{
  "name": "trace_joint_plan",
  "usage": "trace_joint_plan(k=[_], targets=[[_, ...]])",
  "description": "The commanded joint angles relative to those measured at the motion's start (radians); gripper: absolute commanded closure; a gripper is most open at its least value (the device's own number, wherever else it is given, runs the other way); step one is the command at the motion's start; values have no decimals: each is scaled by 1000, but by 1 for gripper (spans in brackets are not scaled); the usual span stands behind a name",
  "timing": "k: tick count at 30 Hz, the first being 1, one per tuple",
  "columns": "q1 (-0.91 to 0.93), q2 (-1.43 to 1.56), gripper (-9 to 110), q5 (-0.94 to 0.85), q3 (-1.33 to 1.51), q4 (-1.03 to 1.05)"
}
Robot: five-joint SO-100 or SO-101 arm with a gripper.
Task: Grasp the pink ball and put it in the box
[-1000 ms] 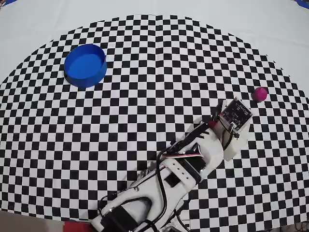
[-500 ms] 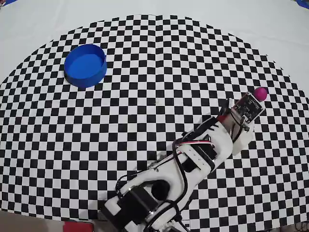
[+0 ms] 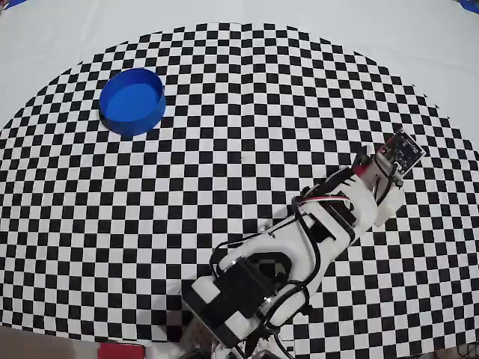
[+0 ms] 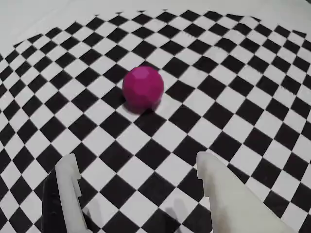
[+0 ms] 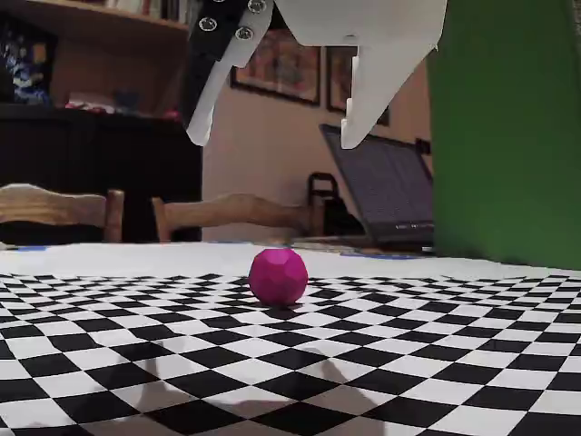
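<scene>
Checkered black-and-white cloth covers the table, and in the fixed view a dim room stands behind it, with a laptop, wooden chair backs and framed pictures on the wall.

In the overhead view the white arm reaches from the bottom edge toward roughly 2 o'clock, and its wrist camera board hides the pink ball there. The wrist view shows the pink ball resting on the cloth at about 12 o'clock from the gripper, ahead of the tips and apart from them. The fixed view puts the gripper well above the pink ball, fingers spread wide and holding nothing.

The blue box sits far off at about 10 o'clock from the cloth's centre in the overhead view, empty.

The ball's surface looks faceted and matte, so it is probably a light, rigid piece, likely printed plastic. Being round, it would likely roll at a sideways nudge from one finger. The sound hold is across its widest girth, one finger on each side, closing evenly after coming straight down over it.
</scene>
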Motion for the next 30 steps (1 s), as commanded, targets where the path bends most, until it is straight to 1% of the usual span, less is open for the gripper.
trace_joint_plan(k=[1,24,30], targets=[[12,-17,73,3,-58,5],[14,-348,73,8,-339,5],[14,-420,71,8,-402,5]])
